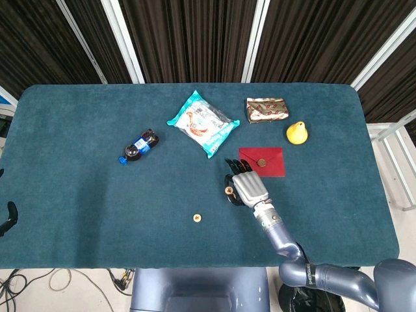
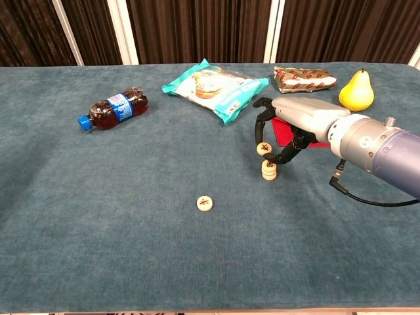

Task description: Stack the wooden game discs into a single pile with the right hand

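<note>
**Right hand hovering over the little disc pile, one disc in its fingers**

So here's the scene from where I'm standing. The grey robotic right hand point(image 2: 289, 131) is out over the middle of the dark teal cloth-covered surface point(image 2: 98, 216), pinching a round pale wooden game disc with a red mark point(image 2: 264, 148) between its dark fingertips point(image 2: 257, 125). That disc sits tilted, just above a short stack of pale wooden discs point(image 2: 269, 170) resting on the surface right under the hand. Looks like three discs in the stack, but it's small in the chest view so I wouldn't swear to it. From the head view the hand point(image 1: 246, 190) covers the stack, and only the pinched disc point(image 1: 228, 190) peeks out at its left edge.

One more lone wooden disc with a red mark point(image 2: 205, 203) lies flat by itself, nearer the front edge and well apart from the stack.

Other stuff lying around: a small plastic bottle of dark drink with a blue cap point(image 2: 113, 109) on its side over to the left, a light blue snack bag point(image 2: 216, 84) near the back, a shiny gold-and-red foil packet point(image 2: 304, 79), a yellow pear point(image 2: 356, 92) standing upright, and a red envelope with a gold seal point(image 1: 262, 162) just behind the hand.

A bit of the left hand point(image 1: 8, 218) shows at the far left edge in the head view; can't tell how its fingers lie.
</note>
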